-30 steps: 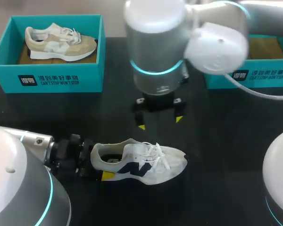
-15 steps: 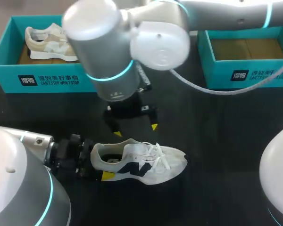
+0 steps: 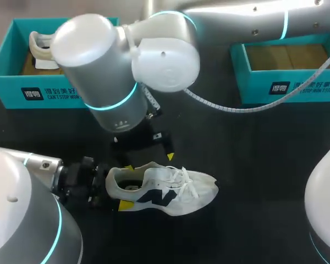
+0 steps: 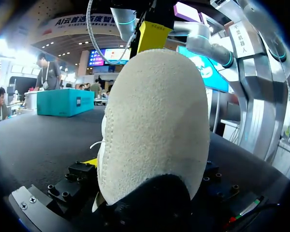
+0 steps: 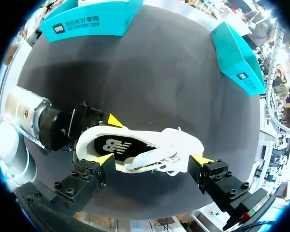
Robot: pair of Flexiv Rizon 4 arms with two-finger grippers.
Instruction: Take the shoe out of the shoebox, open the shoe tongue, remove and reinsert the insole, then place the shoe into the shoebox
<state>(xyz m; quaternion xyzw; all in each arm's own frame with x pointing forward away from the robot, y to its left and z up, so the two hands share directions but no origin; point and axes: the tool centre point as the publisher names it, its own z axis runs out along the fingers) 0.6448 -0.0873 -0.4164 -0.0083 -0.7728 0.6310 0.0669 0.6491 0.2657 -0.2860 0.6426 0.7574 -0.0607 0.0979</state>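
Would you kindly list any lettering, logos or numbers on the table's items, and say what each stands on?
Left shoebox, front wall: black logo block and lettering, too small to quote reliably.
Right shoebox, front wall: same black print, too small to quote.
White shoe, side: dark logo mark, no words.
Insole, inside the shoe: white logo, no legible words.
No numbers seen.

Exhibition hall: overhead banner (image 4: 70,21), screens (image 4: 108,57)
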